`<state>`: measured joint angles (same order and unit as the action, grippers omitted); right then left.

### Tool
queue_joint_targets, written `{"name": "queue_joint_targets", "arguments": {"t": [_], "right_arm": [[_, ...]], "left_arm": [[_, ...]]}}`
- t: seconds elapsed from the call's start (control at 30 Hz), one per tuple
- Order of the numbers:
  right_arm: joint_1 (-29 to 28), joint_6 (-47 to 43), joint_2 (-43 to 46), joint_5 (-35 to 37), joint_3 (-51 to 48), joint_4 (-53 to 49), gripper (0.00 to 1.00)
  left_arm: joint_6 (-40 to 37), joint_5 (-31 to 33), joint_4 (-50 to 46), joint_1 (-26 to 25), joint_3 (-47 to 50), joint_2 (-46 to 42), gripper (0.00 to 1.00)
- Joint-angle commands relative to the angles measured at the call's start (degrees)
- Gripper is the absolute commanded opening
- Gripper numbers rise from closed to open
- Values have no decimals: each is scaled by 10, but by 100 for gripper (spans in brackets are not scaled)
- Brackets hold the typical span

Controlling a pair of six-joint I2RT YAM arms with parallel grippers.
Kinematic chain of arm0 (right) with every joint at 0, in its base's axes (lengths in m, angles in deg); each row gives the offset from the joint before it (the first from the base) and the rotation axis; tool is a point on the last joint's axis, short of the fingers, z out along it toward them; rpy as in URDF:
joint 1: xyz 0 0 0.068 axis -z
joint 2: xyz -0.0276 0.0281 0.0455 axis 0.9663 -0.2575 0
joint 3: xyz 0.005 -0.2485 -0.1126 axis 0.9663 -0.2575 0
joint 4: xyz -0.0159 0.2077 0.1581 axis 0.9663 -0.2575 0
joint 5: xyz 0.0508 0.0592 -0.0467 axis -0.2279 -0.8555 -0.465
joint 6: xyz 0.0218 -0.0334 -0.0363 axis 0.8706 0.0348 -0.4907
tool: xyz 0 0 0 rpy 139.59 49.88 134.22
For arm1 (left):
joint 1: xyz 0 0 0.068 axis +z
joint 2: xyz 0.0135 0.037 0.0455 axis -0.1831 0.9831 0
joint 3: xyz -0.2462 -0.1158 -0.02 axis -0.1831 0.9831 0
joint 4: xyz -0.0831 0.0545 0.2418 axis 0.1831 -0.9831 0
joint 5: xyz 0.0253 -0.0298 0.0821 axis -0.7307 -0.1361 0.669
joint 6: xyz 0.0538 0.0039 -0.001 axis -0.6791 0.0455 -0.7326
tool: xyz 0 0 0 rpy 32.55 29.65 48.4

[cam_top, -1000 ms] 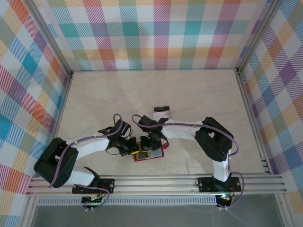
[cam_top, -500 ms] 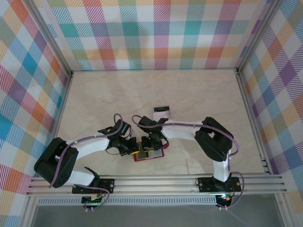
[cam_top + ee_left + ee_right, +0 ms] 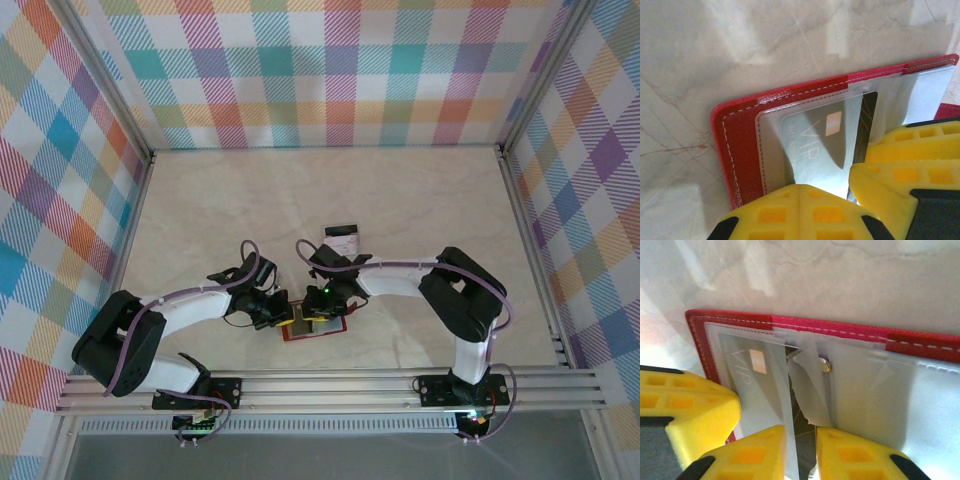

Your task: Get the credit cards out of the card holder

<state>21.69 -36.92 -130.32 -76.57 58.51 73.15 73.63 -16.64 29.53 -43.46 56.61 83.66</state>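
1. The left hand (image 3: 852, 182) has its yellow fingers close together. The near edge of the VIP card (image 3: 810, 145) and its clear sleeve (image 3: 771, 131) runs into the slit between them. I cannot tell whether they pinch the card or only press on it.
2. The right hand (image 3: 801, 442) has its fingers a narrow gap apart, with a dark card (image 3: 797, 412) showing in that gap. I cannot tell whether the fingers clamp it.
3. The card holder (image 3: 740, 145) lies open and flat under both hands. Its red stitched border shows just ahead of the fingertips of each.
4. Judged from this, the step in hand is working a card out of the sleeve, and both the VIP card and the dark card sit inside the holder.
5. The next move calls for one hand to pin the holder while the other pinches the card's edge alone, not the flimsy sleeve. The card should then be drawn out flat through the pocket's opening.
6. The right wrist view shows a snap stud (image 3: 825, 366) and a crumpled flap (image 3: 807, 387) just ahead of that hand. The left wrist view shows the gold chip and lettering more clearly.
7. From above, both hands meet over the holder. A pale pink-and-white item with a black end lies just beyond them on the surface (image 3: 200, 220).
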Motion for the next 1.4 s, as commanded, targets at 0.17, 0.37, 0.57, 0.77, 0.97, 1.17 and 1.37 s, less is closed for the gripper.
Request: {"name": "queue_joint_targets", "arguments": {"t": [0.17, 0.37, 0.57, 0.77, 0.97, 1.17, 1.37], "right_arm": [[20, 96, 33, -96, -107, 275, 18], [26, 120, 37, -106, -133, 335, 12], [30, 124, 35, -124, -141, 369, 13], [31, 131, 17, -139, -144, 395, 10], [38, 112, 38, -111, -147, 341, 8], [42, 85, 67, -90, -145, 277, 12], [43, 88, 77, -88, -150, 281, 4]], "left_arm": [[-4, 32, -49, 0, 9, 15, 0], [-3, 35, -54, 0, 9, 13, 0], [-2, 34, -55, 0, 7, 10, 0], [-3, 33, -56, 0, 2, 11, 0], [-9, 44, -71, 0, 0, 3, 0], [-19, 58, -84, 1, 3, 6, 0], [-26, 61, -88, 0, 0, 15, 0]]}}
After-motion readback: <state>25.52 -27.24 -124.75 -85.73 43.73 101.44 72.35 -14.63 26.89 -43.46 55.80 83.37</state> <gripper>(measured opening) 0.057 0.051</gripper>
